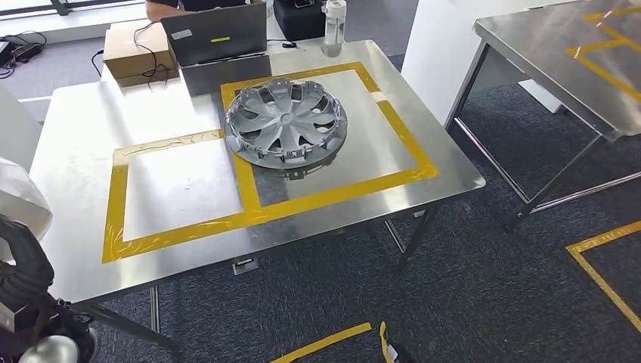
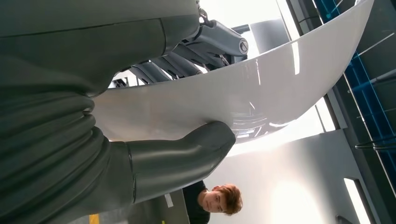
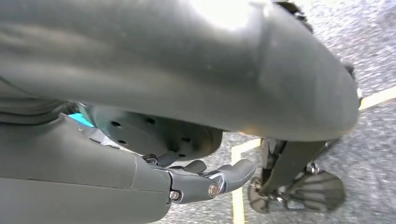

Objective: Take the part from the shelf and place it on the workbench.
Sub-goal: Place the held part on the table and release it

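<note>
- Head view puts the steel desk (image 1: 75,159) straight ahead, marked with two yellow-taped squares; a silver wheel cover (image 1: 287,126) already lies in the larger one, beside the bare smaller square (image 1: 181,185).
- Left wrist view has the left hand (image 2: 154,116) holding the part, a glossy white curved panel (image 2: 261,88): the thumb presses one face and the darker fingers wrap over the far edge. In the head view a pale sliver of it (image 1: 19,197) sits at the left edge, off the desk and near the robot's body.
- Right hand (image 3: 205,179) hangs over the carpet with its fingers extended and nothing in them (a yellow floor line runs beneath it).
- My reading: the carry is nearly over and the set-down is not yet begun.
- To do it well, bring the panel over the bare square, not over the wheel cover, and keep it level, since a glossy curved face could slide in a one-sided grip.
- Lower until the panel rests on the steel before spreading the fingers (a curved piece may rock, so release slowly).
- Mind the laptop (image 1: 215,34), cardboard box (image 1: 136,51) and bottle (image 1: 333,26) along the far edge, where a person sits.
</note>
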You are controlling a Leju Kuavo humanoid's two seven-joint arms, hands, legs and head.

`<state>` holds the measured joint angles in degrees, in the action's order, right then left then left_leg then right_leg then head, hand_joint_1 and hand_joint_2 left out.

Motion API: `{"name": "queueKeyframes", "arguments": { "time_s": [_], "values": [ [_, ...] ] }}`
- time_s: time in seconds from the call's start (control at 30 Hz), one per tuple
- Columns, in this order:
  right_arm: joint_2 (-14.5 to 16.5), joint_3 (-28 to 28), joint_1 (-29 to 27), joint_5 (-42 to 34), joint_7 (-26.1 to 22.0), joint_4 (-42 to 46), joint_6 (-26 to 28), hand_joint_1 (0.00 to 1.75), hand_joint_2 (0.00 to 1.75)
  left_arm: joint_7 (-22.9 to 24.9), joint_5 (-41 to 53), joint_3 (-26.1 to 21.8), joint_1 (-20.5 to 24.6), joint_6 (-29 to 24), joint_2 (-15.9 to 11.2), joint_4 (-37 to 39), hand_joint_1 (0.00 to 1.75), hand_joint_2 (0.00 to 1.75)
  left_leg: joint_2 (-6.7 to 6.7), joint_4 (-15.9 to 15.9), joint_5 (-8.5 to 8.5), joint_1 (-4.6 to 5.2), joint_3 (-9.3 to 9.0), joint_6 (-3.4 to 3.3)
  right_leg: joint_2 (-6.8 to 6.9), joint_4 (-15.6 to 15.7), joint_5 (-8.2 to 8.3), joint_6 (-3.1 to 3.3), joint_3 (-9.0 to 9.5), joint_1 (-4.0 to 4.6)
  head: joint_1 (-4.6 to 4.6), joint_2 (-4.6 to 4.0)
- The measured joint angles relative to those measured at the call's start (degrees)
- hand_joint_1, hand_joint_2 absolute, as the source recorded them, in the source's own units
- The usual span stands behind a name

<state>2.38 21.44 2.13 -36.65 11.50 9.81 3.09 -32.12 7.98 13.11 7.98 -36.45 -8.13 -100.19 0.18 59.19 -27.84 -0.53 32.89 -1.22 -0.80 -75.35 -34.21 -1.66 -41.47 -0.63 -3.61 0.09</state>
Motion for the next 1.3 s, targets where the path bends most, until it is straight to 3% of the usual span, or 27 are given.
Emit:
{"name": "queueKeyframes", "arguments": {
  "time_s": [0.03, 0.1, 0.17, 0.27, 0.33, 0.37, 0.47, 0.5, 0.53, 0.6, 0.67, 0.83, 0.87, 0.9, 0.97, 1.0, 1.03, 1.07, 1.1, 1.13, 1.3],
  "values": [
    [0.0, 0.01, -0.04, 0.05, -0.34, 0.0, -0.02, 0.0, 0.0, 0.08, 0.07, -0.01, -0.05, 0.12, 0.12, -0.01, 1.75, 1.75, -0.04, 0.01, -0.32, 0.01, -0.39, 0.07, 0.06, 1.57, 1.87, 0.04, 0.18, -0.01, -0.01, 0.0],
    [-0.01, 0.04, -0.1, 0.21, -0.26, 0.0, -0.04, 0.0, 0.0, 0.22, 0.21, -0.08, -0.15, 0.39, 0.28, -0.01, 1.75, 1.75, -0.1, 0.06, -1.05, 0.03, -1.22, 0.38, 0.4, 8.85, 6.58, 0.31, 2.89, 0.0, 0.01, 0.0],
    [-0.02, 0.09, -0.12, 0.38, 0.05, -0.01, -0.06, 0.0, 0.0, 0.32, 0.32, -0.22, -0.26, 0.58, 0.35, -0.03, 1.75, 1.75, -0.16, 0.16, -1.77, 0.25, -1.55, 0.93, 0.75, 14.4, 8.47, 0.86, 5.18, 0.18, 0.04, -0.01],
    [-0.01, 0.13, -0.13, 0.44, 0.18, -0.02, -0.08, 0.0, 0.0, 0.76, 0.11, -0.49, -0.55, 1.51, 0.41, -0.03, 1.75, 1.75, -0.09, -0.13, -2.39, 0.34, -2.0, 1.9, 0.73, 15.71, 7.84, 1.93, 5.94, 0.32, 0.05, -0.01],
    [0.02, 0.13, -0.13, 0.39, 0.24, -0.02, -0.11, 0.0, 0.0, 1.53, -0.52, -0.64, -0.69, 2.98, 0.44, 0.2, 1.75, 1.75, -0.05, 1.49, -3.34, 0.23, -1.73, 2.56, 0.68, 16.15, 7.62, 2.69, 6.71, 0.16, 0.24, -0.01],
    [0.04, 0.13, -0.14, 0.32, 0.27, -0.02, -0.13, 0.0, 0.0, 1.91, -0.88, -0.69, -0.74, 3.77, 0.42, 0.5, 1.75, 1.75, -0.08, 4.03, -4.49, 0.15, -0.55, 2.83, 0.68, 16.32, 7.47, 3.01, 7.14, 0.06, 0.36, -0.01],
    [0.04, 0.13, -0.22, -0.05, 0.28, -0.02, -0.12, 0.0, 0.0, 2.31, -1.34, -0.66, -0.94, 5.41, 0.41, 2.3, 1.75, 1.75, -0.09, 14.47, -7.9, -0.01, 5.9, 3.32, 0.64, 16.34, 6.67, 3.4, 8.07, 0.07, 0.46, -0.01],
    [0.04, 0.13, -0.26, -0.21, 0.28, -0.02, -0.1, 0.0, 0.0, 2.35, -1.36, -0.62, -0.97, 5.82, 0.42, 3.05, 1.75, 1.75, -0.08, 15.71, -7.39, -0.06, 7.2, 3.38, 0.56, 16.33, 6.36, 3.35, 8.43, 0.07, 0.45, -0.01],
    [0.04, 0.13, -0.28, -0.35, 0.29, -0.02, -0.09, 0.0, 0.0, 2.41, -1.35, -0.58, -0.92, 6.17, 0.44, 3.77, 1.75, 1.75, -0.08, 14.82, -5.69, -0.11, 7.43, 3.37, 0.45, 16.32, 6.03, 3.26, 8.87, 0.05, 0.45, -0.01],
    [0.04, 0.13, -0.29, -0.52, 0.29, -0.02, -0.07, 0.0, 0.0, 2.67, -1.3, -0.47, -0.54, 6.58, 0.51, 5.23, 1.75, 1.75, -0.07, 7.9, -0.56, -0.21, 5.22, 3.22, 0.26, 16.28, 5.28, 2.91, 9.83, 0.0, 0.45, -0.01],
    [0.04, 0.13, -0.25, -0.54, 0.28, -0.02, -0.06, 0.0, 0.0, 3.39, -1.13, -0.37, 0.18, 6.72, 0.66, 6.98, 1.75, 1.75, -0.13, 1.85, 2.02, -0.07, 2.7, 2.71, 0.1, 16.2, 4.63, 2.27, 10.3, 0.11, 0.45, 0.0],
    [-0.03, 0.13, -0.2, -0.46, 0.28, -0.02, -0.02, 0.0, 0.0, 7.4, -0.79, -0.35, 3.15, 9.29, 1.19, 13.19, 1.75, 1.75, -0.35, 0.32, 1.85, 0.12, 1.9, 0.72, 0.08, 15.74, 3.91, 0.6, 10.27, 0.05, 0.35, -0.01],
    [-0.07, 0.13, -0.19, -0.38, 0.27, -0.02, -0.07, 0.0, 0.0, 8.5, -1.32, -0.4, 4.25, 10.74, 1.25, 15.0, 1.75, 1.75, -0.39, 0.32, 1.8, 0.16, 1.8, 0.52, 0.16, 14.72, 3.53, 0.6, 9.7, 0.1, 0.29, -0.01],
    [-0.14, 0.14, -0.19, -0.26, 0.22, -0.02, -0.18, 0.0, 0.0, 9.6, -2.06, -0.51, 5.47, 12.43, 1.28, 17.12, 1.75, 1.75, -0.43, 0.53, 1.62, 0.32, 1.78, 0.4, 0.26, 14.41, 4.22, 1.6, 9.22, 0.15, 0.19, -0.01],
    [-0.29, 0.23, -0.19, 0.07, 0.14, -0.03, -0.58, 0.0, 0.0, 11.2, -3.14, -0.83, 9.44, 15.86, 1.05, 23.4, 1.75, 1.75, -0.61, 0.98, 1.25, 0.84, 1.85, 0.31, 0.35, 14.71, 4.1, 4.02, 8.89, 0.32, 0.1, -0.01],
    [-0.38, 0.36, -0.16, 0.29, 0.1, -0.03, -0.84, 0.0, 0.0, 11.35, -2.86, -0.99, 12.55, 16.92, 0.76, 28.63, 1.75, 1.75, -0.72, 1.17, 1.12, 0.95, 1.9, 0.23, 0.3, 15.46, 4.61, 4.38, 9.14, 0.29, 0.1, -0.01],
    [-0.45, 0.51, -0.08, 0.53, 0.15, -0.03, -1.09, 0.0, 0.0, 11.31, -1.67, -1.09, 16.22, 17.29, 0.3, 34.57, 1.75, 1.75, -0.8, 1.26, 1.08, 1.02, 1.97, 0.2, 0.26, 15.57, 4.06, 3.46, 9.32, 0.21, 0.09, 0.0],
    [-0.52, 0.68, -0.01, 0.81, 0.19, -0.03, -1.36, 0.0, 0.0, 11.33, 0.06, -1.15, 20.11, 17.19, -0.23, 41.09, 1.75, 1.75, -0.86, 1.37, 1.06, 1.01, 2.04, 0.19, 0.13, 15.69, 4.64, 2.16, 9.34, 0.14, 0.07, -0.01],
    [-0.61, 0.86, 0.06, 1.01, 0.23, -0.02, -1.61, 0.0, 0.0, 11.66, 2.11, -1.16, 23.64, 16.67, -0.77, 46.85, 1.75, 1.75, -0.84, 1.43, 1.05, 1.0, 2.09, 0.19, 0.04, 15.8, 4.97, 1.3, 9.33, 0.07, 0.09, -0.01],
    [-0.71, 1.05, 0.08, 1.23, 0.28, -0.02, -1.8, 0.0, 0.0, 12.25, 4.15, -1.14, 26.62, 16.16, -1.25, 51.75, 1.75, 1.75, -0.77, 1.44, 1.06, 0.99, 2.11, 0.2, -0.02, 15.88, 5.02, 0.92, 9.34, 0.03, 0.11, -0.02],
    [-1.06, 2.15, -0.01, 2.22, 0.31, -0.02, -2.11, 0.0, 0.0, 13.8, 8.56, -0.05, 35.83, 16.98, -1.42, 67.91, 1.75, 1.75, -0.71, 1.37, 1.09, 0.95, 2.08, 0.2, -0.12, 15.95, 5.14, 0.97, 9.34, 0.07, 0.11, -0.02]
  ]
}}
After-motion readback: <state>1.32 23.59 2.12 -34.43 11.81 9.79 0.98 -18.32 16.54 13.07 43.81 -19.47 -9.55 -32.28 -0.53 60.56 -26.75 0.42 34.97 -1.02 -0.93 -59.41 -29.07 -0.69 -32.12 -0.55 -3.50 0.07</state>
